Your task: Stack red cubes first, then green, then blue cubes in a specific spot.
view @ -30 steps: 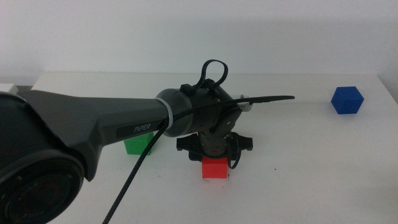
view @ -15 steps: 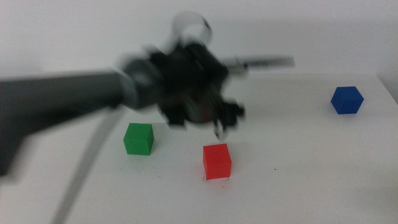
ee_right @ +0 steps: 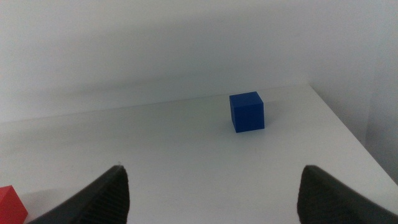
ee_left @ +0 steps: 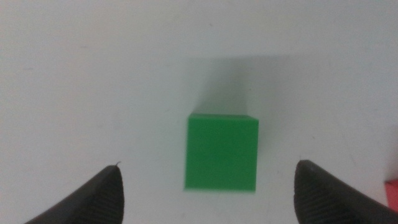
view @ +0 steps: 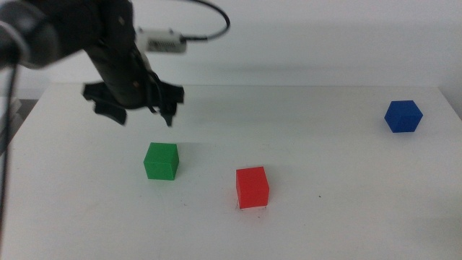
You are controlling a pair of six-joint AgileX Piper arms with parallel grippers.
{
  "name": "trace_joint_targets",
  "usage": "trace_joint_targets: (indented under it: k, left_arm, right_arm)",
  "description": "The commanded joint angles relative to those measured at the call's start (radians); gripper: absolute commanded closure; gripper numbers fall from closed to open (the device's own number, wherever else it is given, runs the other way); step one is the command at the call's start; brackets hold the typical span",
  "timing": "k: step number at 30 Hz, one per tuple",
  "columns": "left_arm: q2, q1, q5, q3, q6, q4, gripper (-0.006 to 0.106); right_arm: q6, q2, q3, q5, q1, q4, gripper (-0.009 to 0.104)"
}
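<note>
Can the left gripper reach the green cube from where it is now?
Probably yes. The left gripper hangs above the green cube with its jaws open wide, and in the wrist view the cube sits between them on bare table. Nothing stands in the way.

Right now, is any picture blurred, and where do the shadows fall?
Middle view: sharp, the left gripper blurred by motion; its faint shadow lies on the table. Left wrist view: green cube crisp, a soft shadow beside it. Right wrist view: blue cube clear, jaw tips out of focus.
</note>
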Motion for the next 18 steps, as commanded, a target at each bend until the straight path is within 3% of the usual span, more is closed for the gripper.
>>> trace_joint_targets:
  k: [1, 12, 16, 18]
  left_arm:
    - [0.052, 0.002, -0.046, 0.003, 0.024, -0.027, 0.007]
    - [0.24, 0.002, -0.106, 0.003, 0.041, -0.027, 0.009]
    - [0.259, 0.002, -0.102, 0.003, 0.041, -0.047, 0.028]
    - [0.25, 0.002, -0.089, 0.004, 0.028, -0.081, 0.047]
  right_arm:
    - [-0.007, -0.005, 0.004, -0.012, -0.006, -0.01, 0.002]
    - [-0.007, -0.005, 0.004, -0.012, -0.006, -0.01, 0.002]
    - [-0.007, -0.005, 0.004, -0.012, -0.006, -0.01, 0.002]
    - [-0.007, -0.005, 0.004, -0.012, -0.006, -0.01, 0.002]
